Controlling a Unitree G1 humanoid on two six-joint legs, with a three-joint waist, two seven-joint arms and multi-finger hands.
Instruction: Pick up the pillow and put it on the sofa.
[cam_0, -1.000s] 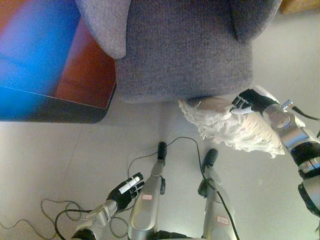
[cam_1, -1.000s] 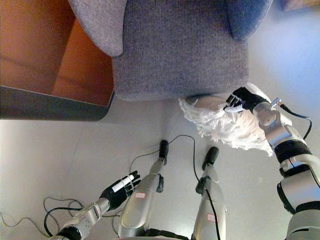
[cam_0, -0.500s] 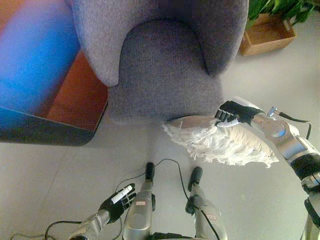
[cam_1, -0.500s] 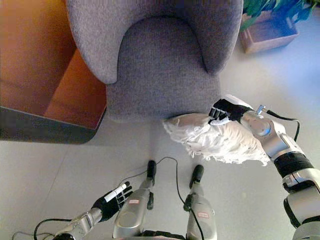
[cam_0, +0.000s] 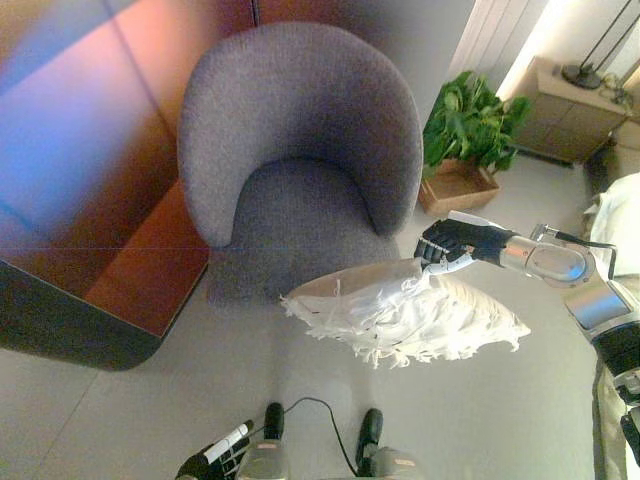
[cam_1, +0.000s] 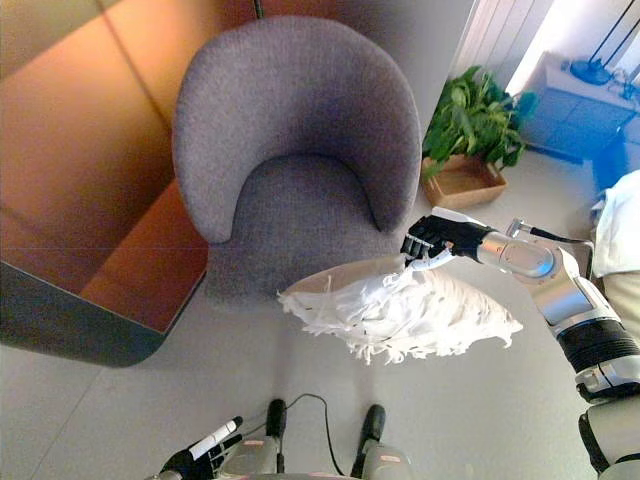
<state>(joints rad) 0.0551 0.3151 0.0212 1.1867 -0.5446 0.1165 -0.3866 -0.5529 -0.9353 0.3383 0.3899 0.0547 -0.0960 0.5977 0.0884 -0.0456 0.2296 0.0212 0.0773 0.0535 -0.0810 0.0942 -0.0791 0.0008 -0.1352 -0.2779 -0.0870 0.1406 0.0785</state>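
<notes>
White pillow (cam_0: 405, 318) hangs pinched in the right hand (cam_0: 452, 241) — carry step; next, forward onto the sofa (cam_0: 300, 160).

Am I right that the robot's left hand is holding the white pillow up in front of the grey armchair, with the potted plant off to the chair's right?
Not quite: the right hand grips the white pillow, as the left eye view shows. The rest holds: it hangs before the grey armchair, potted plant to the right.

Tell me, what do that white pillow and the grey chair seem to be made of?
The pillow looks like soft white fabric with a shaggy fringe; its surface is ruffled and its edges tasselled. The chair seems upholstered in matte grey woven cloth, judging by its fine speckled texture.
</notes>
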